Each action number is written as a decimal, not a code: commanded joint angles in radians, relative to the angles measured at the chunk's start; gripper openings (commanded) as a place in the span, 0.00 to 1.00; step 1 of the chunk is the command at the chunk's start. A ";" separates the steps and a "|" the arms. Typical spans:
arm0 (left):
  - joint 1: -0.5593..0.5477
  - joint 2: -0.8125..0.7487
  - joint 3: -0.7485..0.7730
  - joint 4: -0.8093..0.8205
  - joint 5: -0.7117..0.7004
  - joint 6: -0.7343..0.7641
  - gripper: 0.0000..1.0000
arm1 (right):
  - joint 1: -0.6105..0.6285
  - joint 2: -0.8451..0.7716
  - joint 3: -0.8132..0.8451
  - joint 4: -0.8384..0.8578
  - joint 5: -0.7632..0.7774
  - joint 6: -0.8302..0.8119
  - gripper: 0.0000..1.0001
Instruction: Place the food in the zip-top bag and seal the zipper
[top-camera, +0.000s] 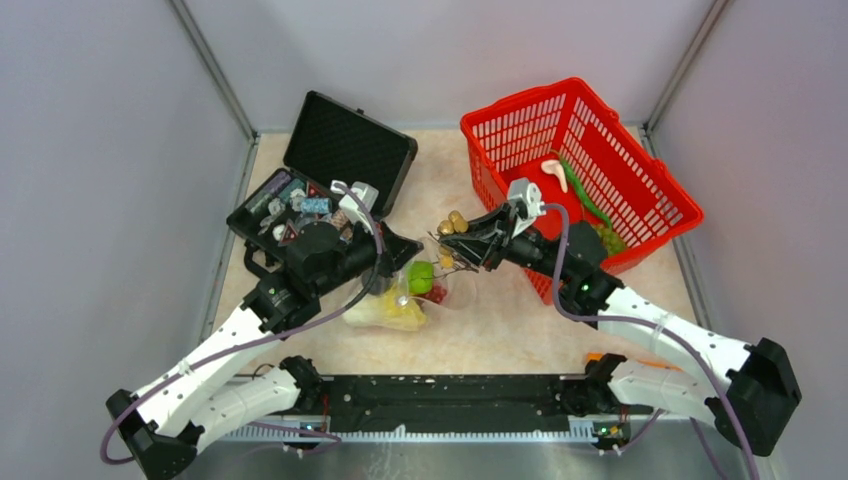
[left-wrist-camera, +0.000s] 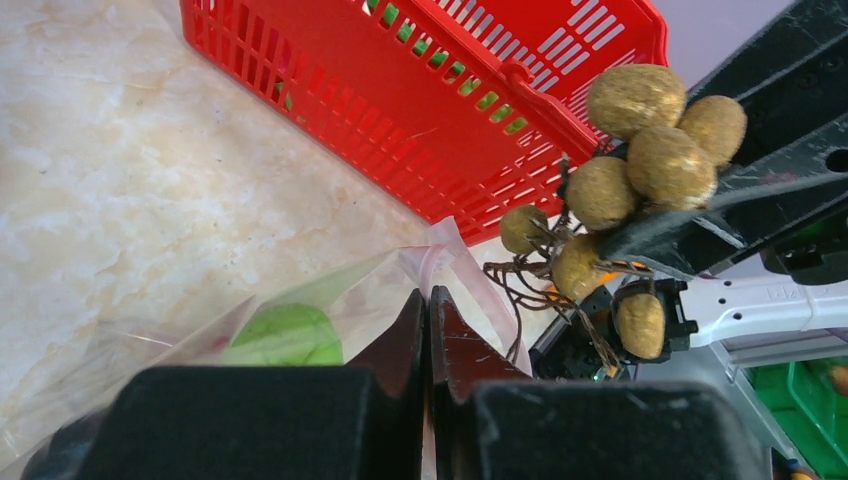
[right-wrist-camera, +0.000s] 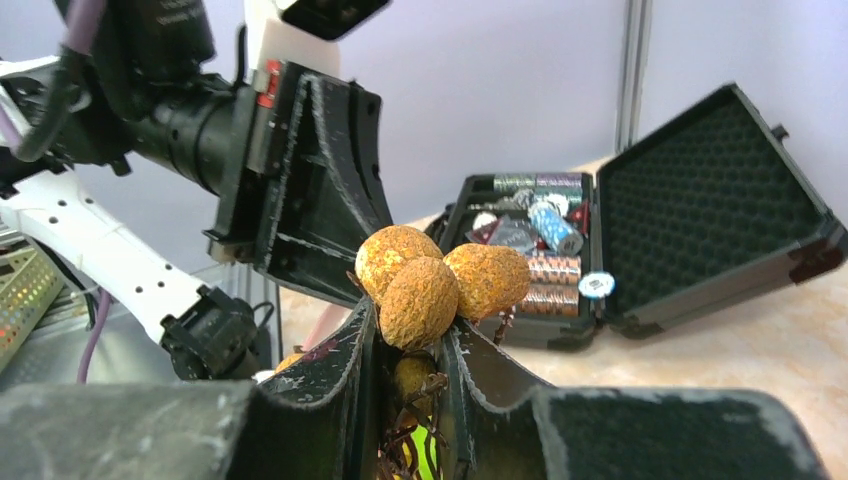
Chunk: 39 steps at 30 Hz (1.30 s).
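Observation:
My left gripper (top-camera: 404, 256) is shut on the pale pink zipper (left-wrist-camera: 452, 248) edge of the clear zip-top bag (top-camera: 392, 306) and holds the bag's mouth up; in the left wrist view (left-wrist-camera: 430, 300) the strip is pinched between the closed fingers. The bag holds a yellow leafy bunch (top-camera: 396, 314), a green pear-like fruit (top-camera: 421, 276) (left-wrist-camera: 286, 336) and red-purple grapes (top-camera: 437, 293). My right gripper (top-camera: 452, 246) (right-wrist-camera: 412, 345) is shut on a brown bunch of round fruits (right-wrist-camera: 432, 282) (left-wrist-camera: 640, 135) on twigs. It holds the bunch just right of the bag's mouth, above the table.
An open black case (top-camera: 330, 170) (right-wrist-camera: 650, 230) with round chips stands at the back left, behind the left arm. A red basket (top-camera: 590, 120) (left-wrist-camera: 400, 90) at the back right holds green grapes (top-camera: 606, 238), a long green piece and a pale piece.

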 joint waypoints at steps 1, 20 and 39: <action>-0.001 -0.020 0.044 0.106 0.010 -0.016 0.00 | 0.049 -0.003 -0.035 0.247 0.056 0.034 0.00; -0.001 -0.053 0.019 0.113 -0.053 -0.027 0.00 | 0.098 0.001 -0.091 0.350 0.150 0.140 0.00; -0.001 -0.082 0.018 0.105 -0.094 -0.018 0.00 | 0.119 0.129 0.035 -0.164 0.076 -0.293 0.00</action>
